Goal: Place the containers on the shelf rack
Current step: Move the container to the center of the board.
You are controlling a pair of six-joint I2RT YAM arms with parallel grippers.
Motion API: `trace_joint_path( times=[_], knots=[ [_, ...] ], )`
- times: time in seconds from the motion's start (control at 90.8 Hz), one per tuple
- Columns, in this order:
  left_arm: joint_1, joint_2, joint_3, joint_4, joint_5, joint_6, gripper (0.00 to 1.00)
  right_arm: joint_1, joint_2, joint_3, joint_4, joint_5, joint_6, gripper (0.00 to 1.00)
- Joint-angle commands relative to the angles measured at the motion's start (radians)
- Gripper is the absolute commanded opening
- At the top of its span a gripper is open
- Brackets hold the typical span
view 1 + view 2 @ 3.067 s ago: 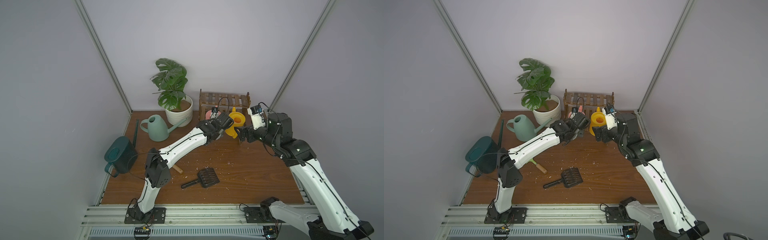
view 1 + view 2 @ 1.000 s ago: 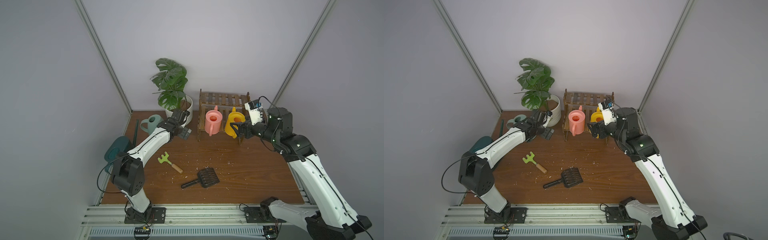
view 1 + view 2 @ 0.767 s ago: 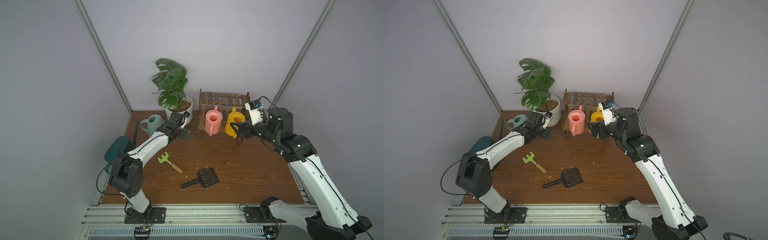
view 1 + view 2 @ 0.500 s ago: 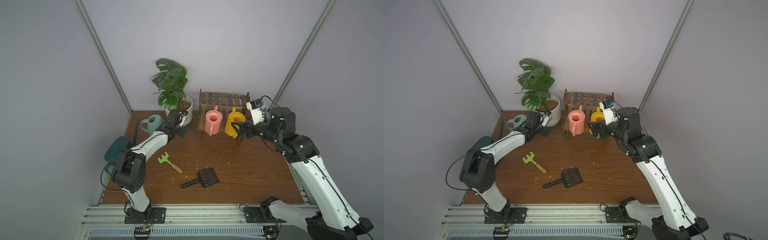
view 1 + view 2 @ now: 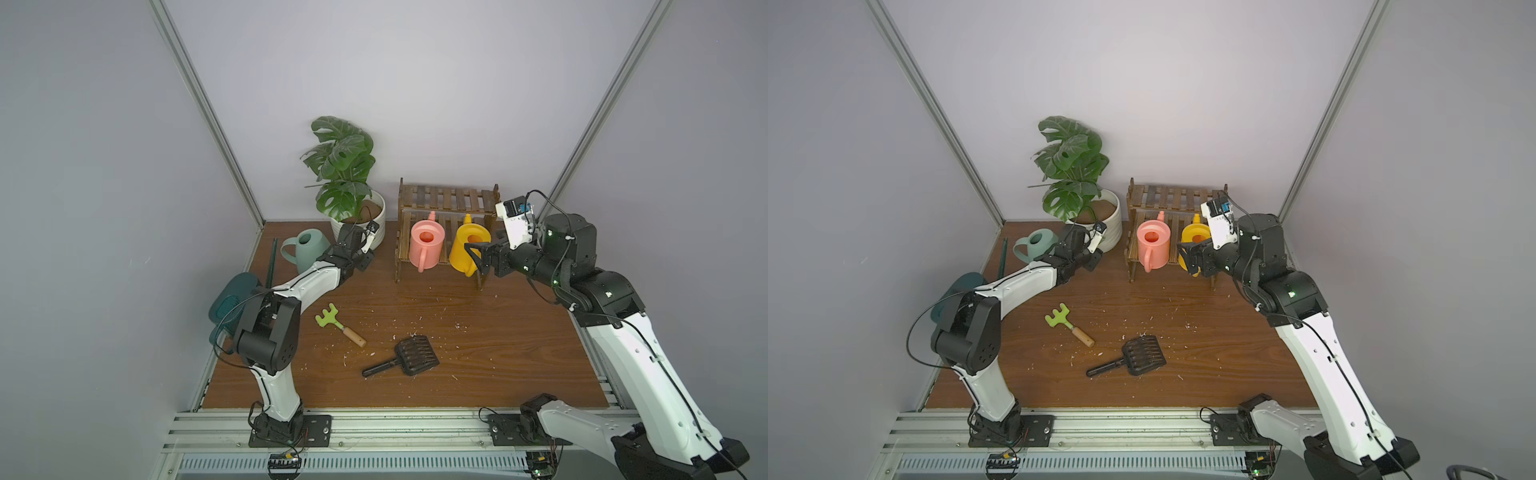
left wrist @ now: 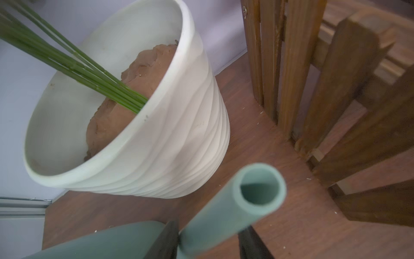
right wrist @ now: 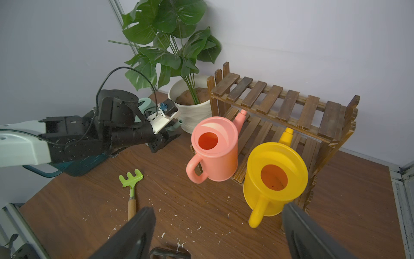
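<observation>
The sage can (image 5: 309, 249) sits at ten o'clock on the bench (image 5: 498, 353), its spout (image 6: 235, 208) aimed at three o'clock toward the rack (image 5: 446, 199), lengthwise between the left fingers (image 6: 164, 244); whether they pinch it yet I cannot tell. The right fingers (image 7: 134, 237) gape empty by the yellow can (image 5: 469, 249), and the rack's top tier is bare.
</observation>
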Motion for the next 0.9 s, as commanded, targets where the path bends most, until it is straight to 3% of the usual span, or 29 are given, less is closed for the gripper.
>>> trace_joint_path(
  times=[0.0, 0.275, 0.892],
  knots=[
    [0.009, -0.024, -0.011, 0.017, 0.023, -0.025, 0.42, 0.003, -0.015, 0.018, -0.009, 0.010, -0.001, 0.91],
    [0.003, -0.110, -0.105, 0.037, 0.057, -0.062, 0.38, 0.003, -0.024, -0.004, 0.005, 0.011, -0.002, 0.91],
    [-0.122, -0.299, -0.292, 0.049, -0.009, -0.162, 0.33, 0.003, -0.049, -0.055, 0.032, 0.011, 0.003, 0.92]
  ],
)
